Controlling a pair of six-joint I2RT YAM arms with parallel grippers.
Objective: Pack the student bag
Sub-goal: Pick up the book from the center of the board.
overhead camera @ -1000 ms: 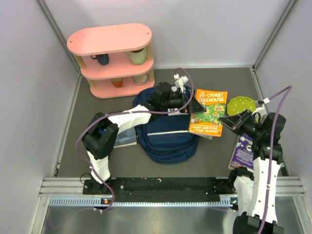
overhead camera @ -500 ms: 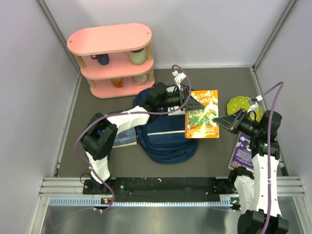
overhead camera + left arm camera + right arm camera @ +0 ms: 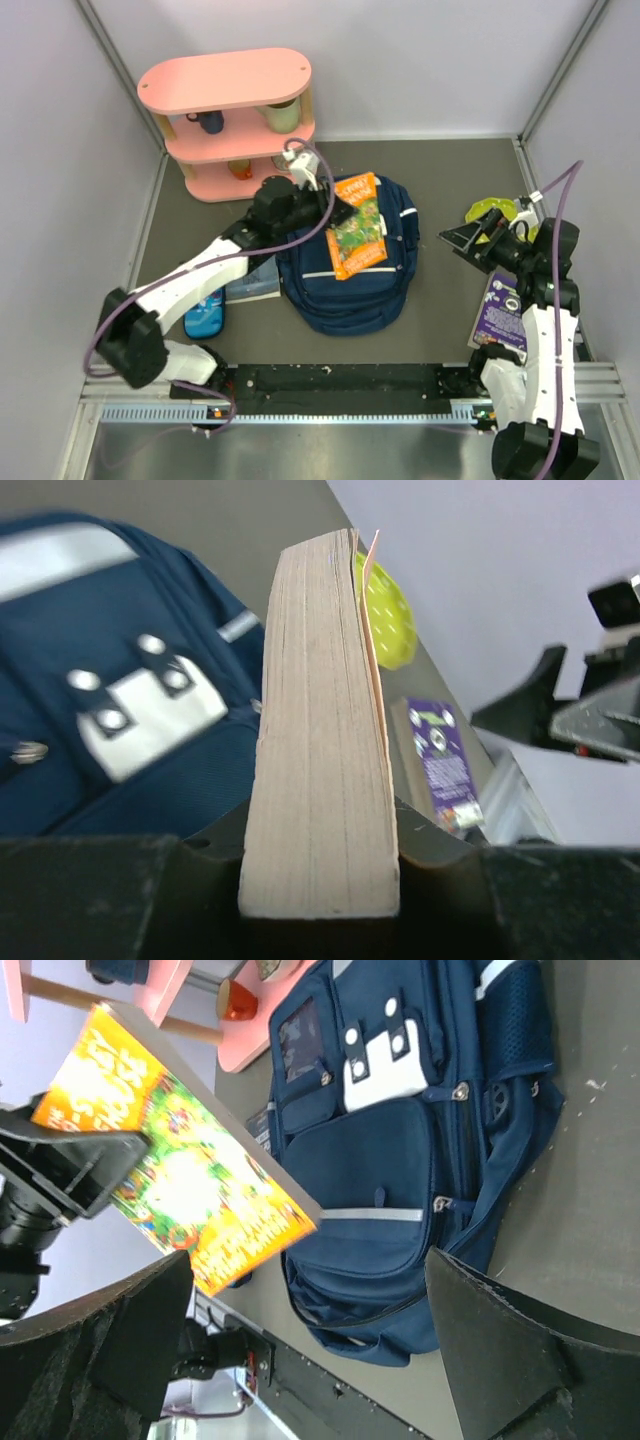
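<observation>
The student bag lies mid-table. My left gripper, clamped on the orange book, has swung it over the bag; my right gripper, at three o'clock, has let go, jaws apart.

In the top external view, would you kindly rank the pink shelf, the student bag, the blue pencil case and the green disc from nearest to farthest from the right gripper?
From the right gripper:
1. green disc, right beside it at the far right.
2. student bag, to its left, mid-scene.
3. pink shelf, back left.
4. blue pencil case, near left.
</observation>
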